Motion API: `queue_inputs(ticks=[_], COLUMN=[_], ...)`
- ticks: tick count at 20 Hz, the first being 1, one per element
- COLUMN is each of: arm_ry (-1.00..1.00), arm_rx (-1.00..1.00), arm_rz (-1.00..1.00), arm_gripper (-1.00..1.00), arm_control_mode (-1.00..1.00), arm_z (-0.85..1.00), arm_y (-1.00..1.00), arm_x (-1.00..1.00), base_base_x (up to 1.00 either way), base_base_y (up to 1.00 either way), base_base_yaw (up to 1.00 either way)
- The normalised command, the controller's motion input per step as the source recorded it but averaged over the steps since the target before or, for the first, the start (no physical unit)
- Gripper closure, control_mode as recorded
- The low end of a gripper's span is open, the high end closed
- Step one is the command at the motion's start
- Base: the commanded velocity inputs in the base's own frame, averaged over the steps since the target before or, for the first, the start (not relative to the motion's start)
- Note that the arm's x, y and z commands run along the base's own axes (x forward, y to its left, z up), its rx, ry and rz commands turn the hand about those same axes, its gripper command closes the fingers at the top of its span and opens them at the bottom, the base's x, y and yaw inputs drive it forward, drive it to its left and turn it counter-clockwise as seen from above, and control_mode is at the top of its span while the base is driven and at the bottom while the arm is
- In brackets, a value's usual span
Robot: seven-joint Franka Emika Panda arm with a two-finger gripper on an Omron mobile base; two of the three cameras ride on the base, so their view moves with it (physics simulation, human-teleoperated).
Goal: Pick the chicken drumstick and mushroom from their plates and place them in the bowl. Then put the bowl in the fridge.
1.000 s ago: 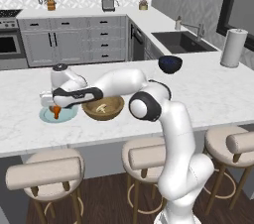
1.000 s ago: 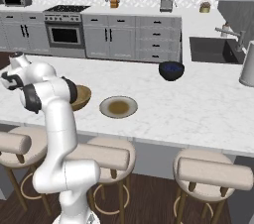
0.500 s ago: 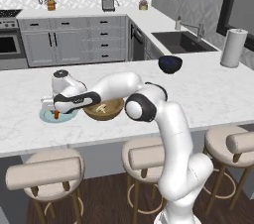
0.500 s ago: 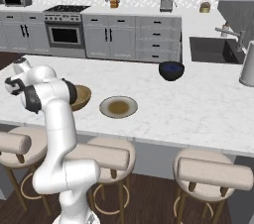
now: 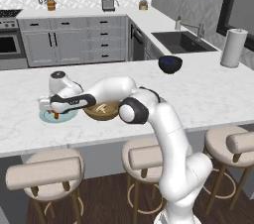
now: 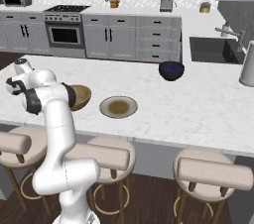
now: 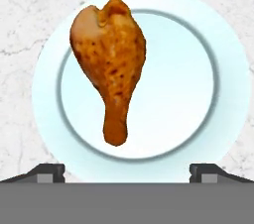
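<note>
The chicken drumstick (image 7: 111,64) lies on the light blue plate (image 7: 218,69), thick end away from my hand and bone end toward it. My gripper (image 7: 128,173) hangs open right above it, and one dark fingertip (image 7: 47,172) stands at each side of the plate's near rim. In the left base view the gripper (image 5: 55,112) is down at the blue plate (image 5: 47,117) at the counter's left. The wooden bowl (image 5: 101,111) sits just to its right with the pale mushroom (image 5: 102,108) inside. The grey-brown plate (image 6: 118,107) lies bare beside the bowl (image 6: 80,96). The fridge is out of view.
A dark blue bowl (image 5: 170,64) stands farther back on the marble island, and a paper towel roll (image 5: 233,48) is at its far right. A sink (image 5: 181,41) is set in the back counter. Bar stools (image 5: 44,173) line the near edge.
The hand has sunk a little toward the blue plate. The jaws have stayed wide open, and the bowl and plates have not moved.
</note>
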Motion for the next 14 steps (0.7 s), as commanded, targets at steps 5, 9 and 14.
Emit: queue_inputs(ticks=[5,9,14], arm_ry=[0.00,0.00,0.02], arm_rx=[-0.03,-0.02,0.00], arm_rz=[-0.01,0.00,0.00], arm_gripper=[-1.00,-1.00,-1.00], arm_control_mode=[-1.00,-1.00,-1.00], arm_z=[-0.14,-0.17,-0.25], arm_y=[0.03,0.00,0.00], arm_x=[0.05,0.09,0.08], base_base_x=[0.00,0.00,0.00], base_base_y=[0.00,0.00,0.00], base_base_yaw=[0.00,0.00,0.00])
